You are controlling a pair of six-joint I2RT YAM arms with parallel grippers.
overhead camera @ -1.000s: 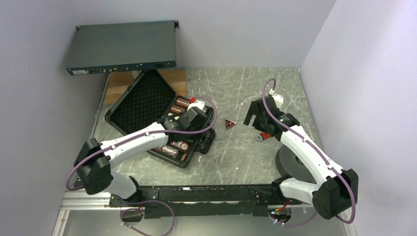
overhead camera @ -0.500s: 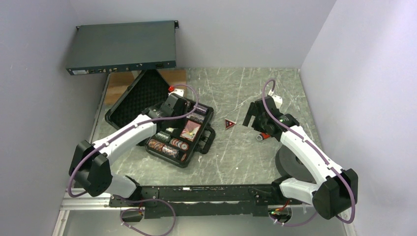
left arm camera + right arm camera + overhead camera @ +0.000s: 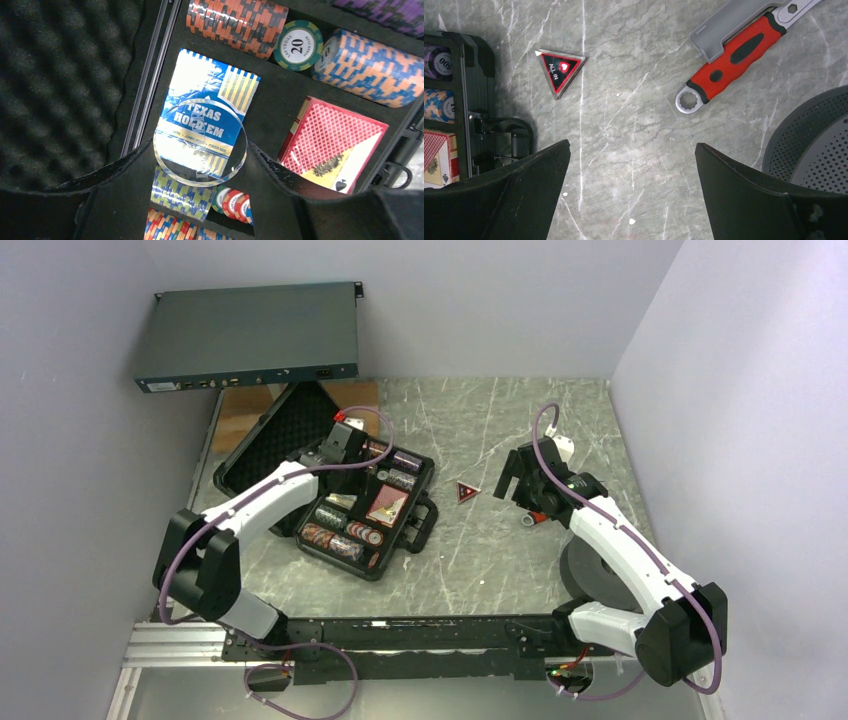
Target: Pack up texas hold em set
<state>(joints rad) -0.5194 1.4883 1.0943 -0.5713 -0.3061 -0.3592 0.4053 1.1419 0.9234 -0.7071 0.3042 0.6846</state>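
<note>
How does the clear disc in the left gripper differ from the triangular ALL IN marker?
The disc is round and transparent; the marker is a triangle, black with red. The left gripper holds the disc above the open case; the marker lies flat on the table, outside the case. Both are flat pieces not yet packed.

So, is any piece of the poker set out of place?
Yes: the triangular ALL IN marker lies on the table outside the case, between it and the red-handled wrench. The left hand holds a clear disc over the blue card box, not yet set down.
</note>
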